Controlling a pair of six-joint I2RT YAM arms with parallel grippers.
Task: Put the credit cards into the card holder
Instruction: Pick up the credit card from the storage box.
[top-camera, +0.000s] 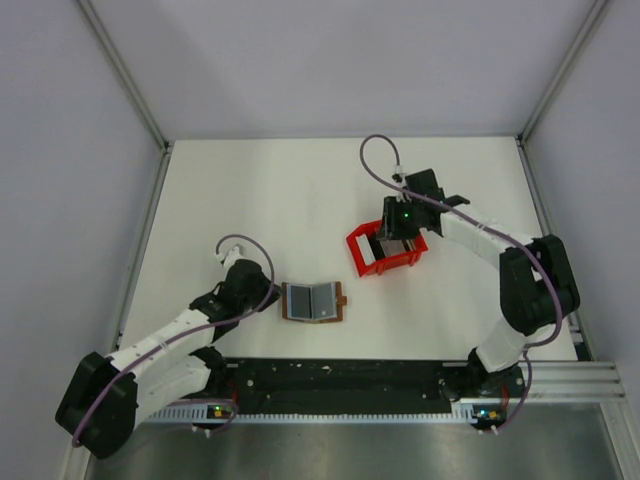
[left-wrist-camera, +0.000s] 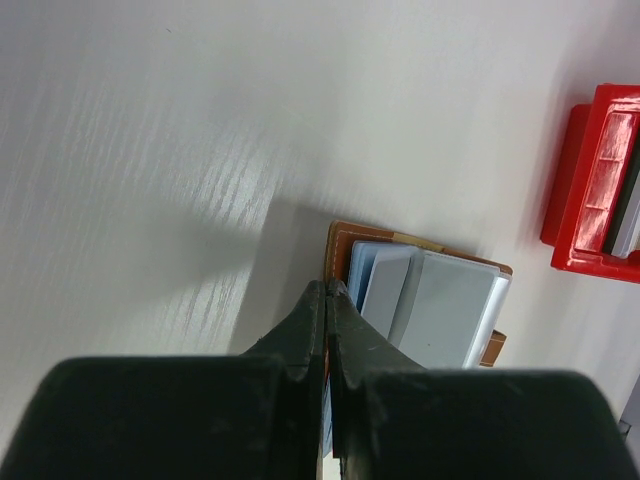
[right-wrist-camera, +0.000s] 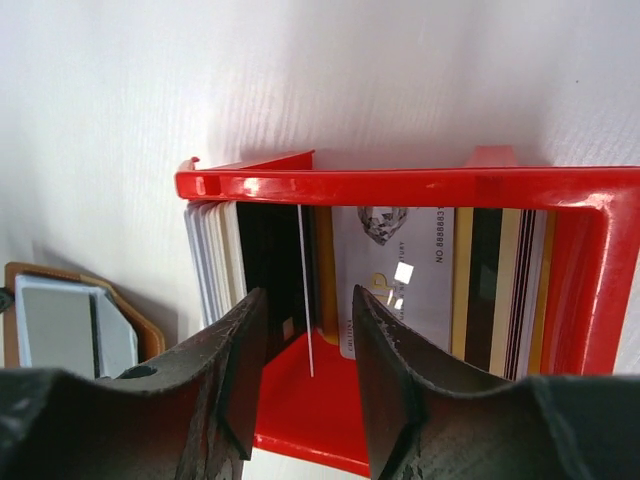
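At right gripper: half open, gripping nothing, straddling thin pale card upright among credit cards inside red bin. At left gripper: closed tight, tips at edge of open card holder just ahead.

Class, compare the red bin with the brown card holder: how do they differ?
The red bin has raised walls; the card holder lies flat. The red bin holds cards standing on edge; the card holder is spread open. Both sit on the table.
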